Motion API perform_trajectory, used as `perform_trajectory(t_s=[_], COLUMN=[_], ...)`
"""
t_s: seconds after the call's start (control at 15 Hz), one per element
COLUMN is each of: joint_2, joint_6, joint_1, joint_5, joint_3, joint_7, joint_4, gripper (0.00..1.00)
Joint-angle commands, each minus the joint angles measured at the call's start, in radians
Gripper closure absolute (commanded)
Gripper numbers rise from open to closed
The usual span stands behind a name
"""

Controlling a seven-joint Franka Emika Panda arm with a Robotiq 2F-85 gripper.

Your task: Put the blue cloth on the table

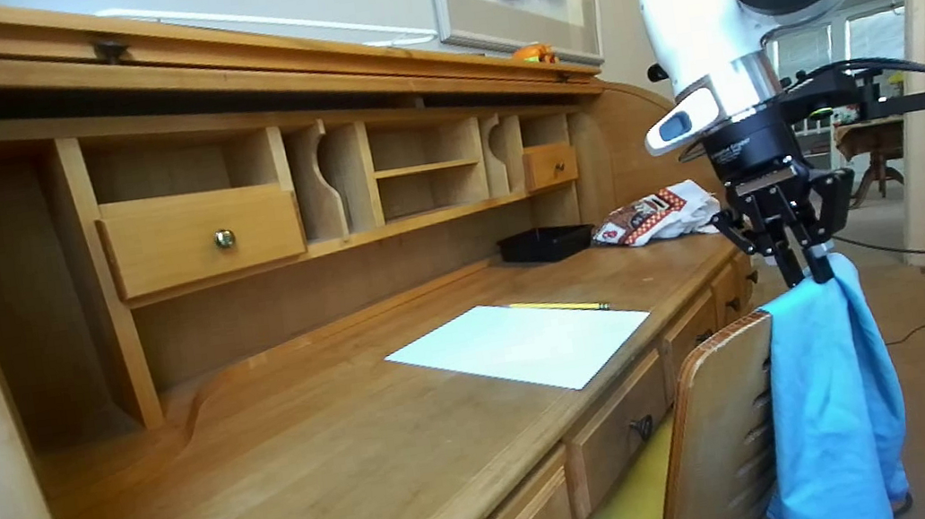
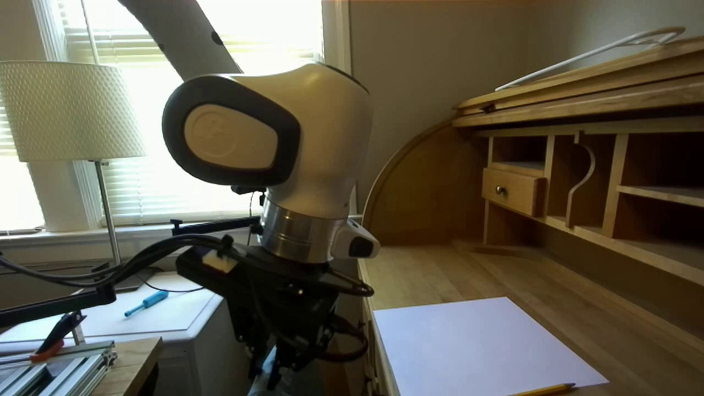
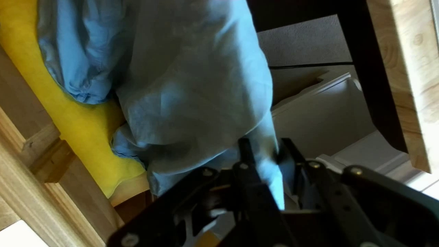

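The blue cloth [image 1: 828, 416] hangs rumpled beside and over the chair's back in an exterior view. My gripper [image 1: 807, 276] is above the chair back with its fingers part open around the cloth's top edge. In the wrist view the cloth [image 3: 195, 85] spreads away from the fingers [image 3: 264, 147], with a bunched strip between them; part lies over the yellow seat. In an exterior view only a bit of cloth shows at the fingertips [image 2: 265, 374]. The table [image 1: 347, 466], a wooden desk, stands beside the chair; its top also shows in an exterior view [image 2: 434, 275].
A white paper [image 1: 528, 342] and a yellow pencil [image 1: 560, 306] lie on the desk. A black tray [image 1: 545, 244] and a crumpled bag [image 1: 660, 214] are at its far end. The chair [image 1: 722, 431] stands at the desk's front. A wooden bench [image 2: 135, 363] is opposite.
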Motion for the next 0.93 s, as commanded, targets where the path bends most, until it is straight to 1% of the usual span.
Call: perform_trajectory(t_s=[0.0,0.07,0.13,0.2,0.27,0.33,0.53,0.87], joint_2=[0.026,0.029,0.031,0.032,0.03,0.027,0.007,-0.006], joint_6=[-0.025,-0.026,-0.024,-0.024,-0.026,-0.031,-0.052,-0.06], joint_1=[-0.021,-0.022,-0.023,-0.024,-0.024,-0.024,-0.023,-0.025], joint_5=[0.039,0.038,0.039,0.038,0.038,0.038,0.042,0.049], joint_3=[0.019,0.019,0.02,0.021,0.021,0.021,0.02,0.024], joint_7=[-0.055,-0.057,-0.059,-0.061,-0.073,-0.083,-0.101,-0.108], joint_4=[0.018,0.018,0.017,0.018,0.02,0.02,0.025,0.018], gripper=[0.73,0.79,0.89,0.97,0.98,0.95,1.0,0.99])
